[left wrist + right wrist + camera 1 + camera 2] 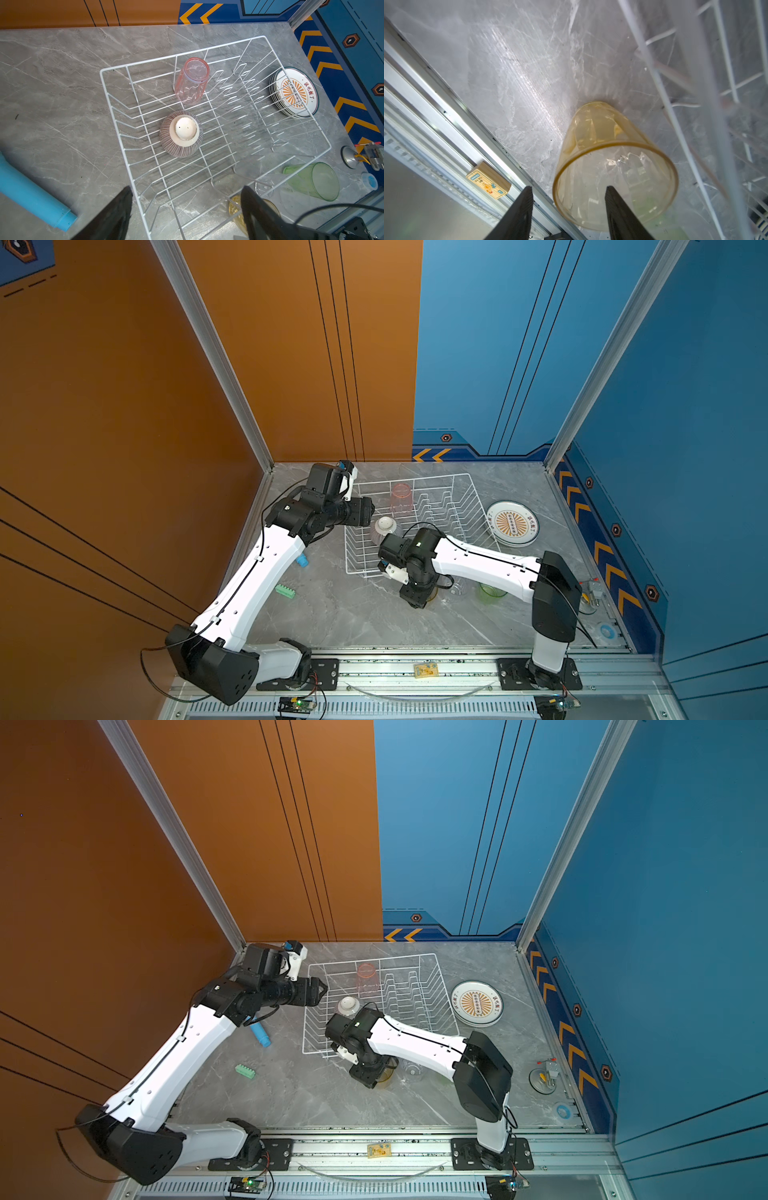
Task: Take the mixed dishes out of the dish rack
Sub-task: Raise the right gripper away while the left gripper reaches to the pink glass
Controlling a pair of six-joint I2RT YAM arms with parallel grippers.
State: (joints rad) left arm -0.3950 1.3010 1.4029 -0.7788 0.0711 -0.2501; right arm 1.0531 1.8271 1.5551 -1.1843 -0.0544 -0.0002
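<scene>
At the far left of the grey marble surface (353, 614) lies a light-blue cylinder (261, 1033), partly under the left arm. A small green block (285, 591) sits nearer the front, apart from it.

The left claw (187, 189) hangs at the left side of the dish rack (176, 55), above its rim. Its fingers are spread wide and nothing sits between them.

Two dishes are inside the rack. The pink tumbler (401, 497) stands upside down toward the far side. The striped bowl (180, 134) rests upside down nearer the middle, foot ring upward. The zigzag plate slots on the right half hold nothing.

Just outside the rack's near side, the yellow tumbler (596, 128) stands on the surface with its mouth up, close beside the rack's wire. The right claw (569, 188) is at its rim with the fingers parted. One finger is outside the glass and the other is over the mouth. In the right wrist view a gap shows between the outer finger and the rim, so the claw is not pinching it.

To the right, partly under the right arm, the clear tumbler (413, 1069) stands on the surface. The green tumbler (492, 591) stands just beyond it. Farther back, a stack of dark-rimmed plates (512, 524) with an orange sunburst centre lies flat just beside the rack's right side.
</scene>
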